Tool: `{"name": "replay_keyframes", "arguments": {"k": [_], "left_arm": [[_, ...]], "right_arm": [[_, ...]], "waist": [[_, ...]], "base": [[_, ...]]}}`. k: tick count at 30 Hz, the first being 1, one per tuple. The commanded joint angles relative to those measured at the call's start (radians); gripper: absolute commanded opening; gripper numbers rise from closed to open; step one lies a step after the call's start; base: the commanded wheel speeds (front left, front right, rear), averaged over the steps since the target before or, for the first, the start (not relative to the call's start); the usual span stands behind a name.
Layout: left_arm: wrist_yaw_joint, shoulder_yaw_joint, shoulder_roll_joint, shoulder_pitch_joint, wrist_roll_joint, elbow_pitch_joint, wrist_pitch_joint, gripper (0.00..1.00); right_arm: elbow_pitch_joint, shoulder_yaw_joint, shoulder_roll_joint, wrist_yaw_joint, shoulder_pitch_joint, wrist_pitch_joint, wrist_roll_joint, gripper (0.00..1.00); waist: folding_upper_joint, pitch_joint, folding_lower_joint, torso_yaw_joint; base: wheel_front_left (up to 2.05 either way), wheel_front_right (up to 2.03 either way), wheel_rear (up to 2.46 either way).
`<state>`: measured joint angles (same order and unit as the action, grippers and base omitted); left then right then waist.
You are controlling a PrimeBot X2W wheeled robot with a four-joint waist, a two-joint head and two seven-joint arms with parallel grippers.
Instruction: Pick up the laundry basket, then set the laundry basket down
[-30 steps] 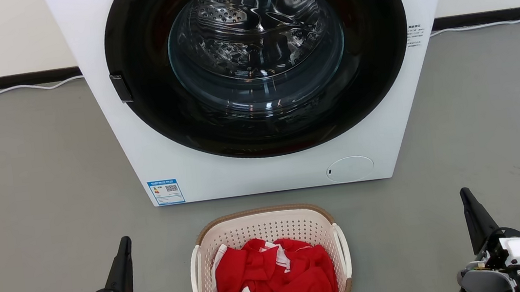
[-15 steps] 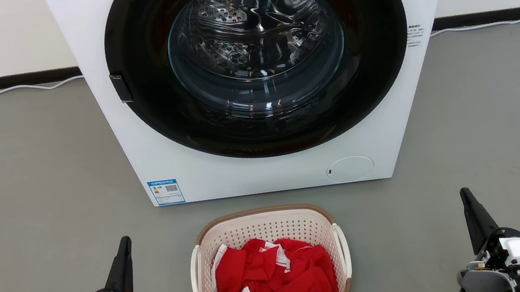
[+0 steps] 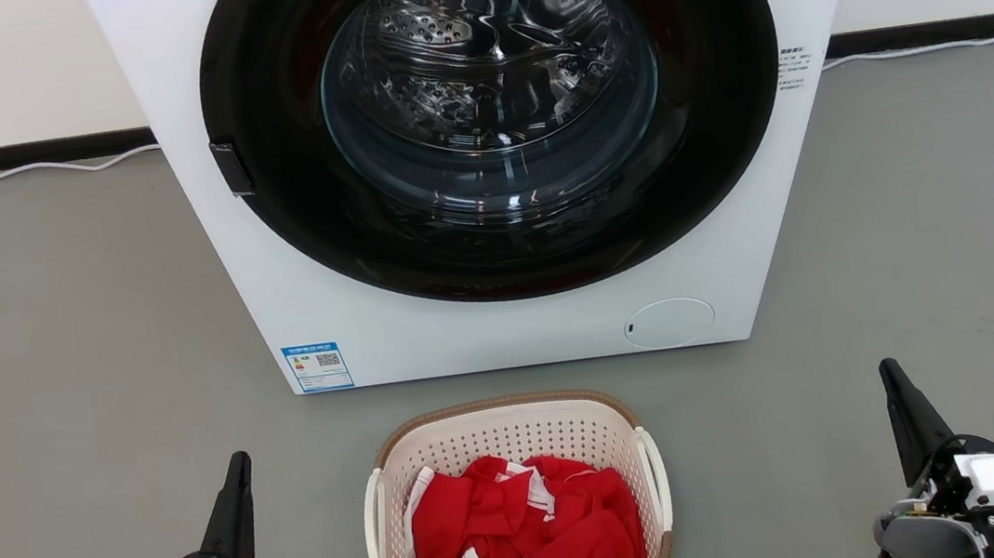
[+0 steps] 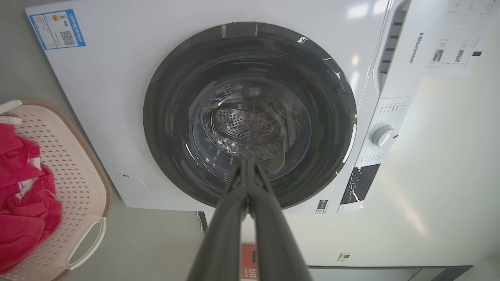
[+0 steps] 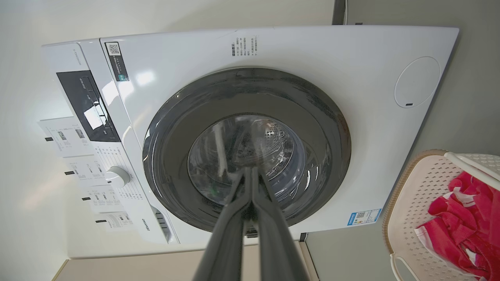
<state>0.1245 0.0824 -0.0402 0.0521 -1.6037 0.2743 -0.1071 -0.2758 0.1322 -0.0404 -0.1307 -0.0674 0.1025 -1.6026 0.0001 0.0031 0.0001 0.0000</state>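
Cream-white perforated plastic laundry basket, rounded-rectangular with a brown woven-look rim and 2 white side handles, stands on the grey floor just in front of the white front-loading washing machine. In the head view it sits low and central, with a narrow strip of floor between its far rim and the machine's base. A crumpled red cloth with white trim lies inside it.

The left gripper hangs to the basket's left, its 2 long dark fingers pressed together into 1 point and clasping nothing. The right gripper is further out on the basket's right, fingers likewise pressed together and empty. Neither touches the basket; both are apart from its handles.

In the left wrist view the left gripper's fingers meet at their tips in front of the machine's round dark-framed glass door, which is closed, with the steel drum visible behind it. In the right wrist view the right gripper's tips also meet against the door. A blue-bordered label sits at the machine's lower left corner, and a thin white cable runs along the floor by the wall.
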Motion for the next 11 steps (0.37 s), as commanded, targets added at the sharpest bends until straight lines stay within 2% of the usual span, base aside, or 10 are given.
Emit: {"name": "replay_keyframes", "arguments": {"k": [1,11], "left_arm": [[0.006,0.031,-0.01,0.056,-0.005,-0.029,-0.006,0.0],[0.006,0.031,-0.01,0.056,-0.005,-0.029,-0.006,0.0]], "right_arm": [[0.031,-0.019,-0.01,0.0,-0.04,0.01,-0.006,0.0],[0.031,-0.019,-0.01,0.0,-0.04,0.01,-0.006,0.0]], "waist": [[-0.0001,0.0,0.0,0.0],[-0.0001,0.0,0.0,0.0]], "base": [[0.0,0.0,0.0],[0.0,0.0,0.0]]}}
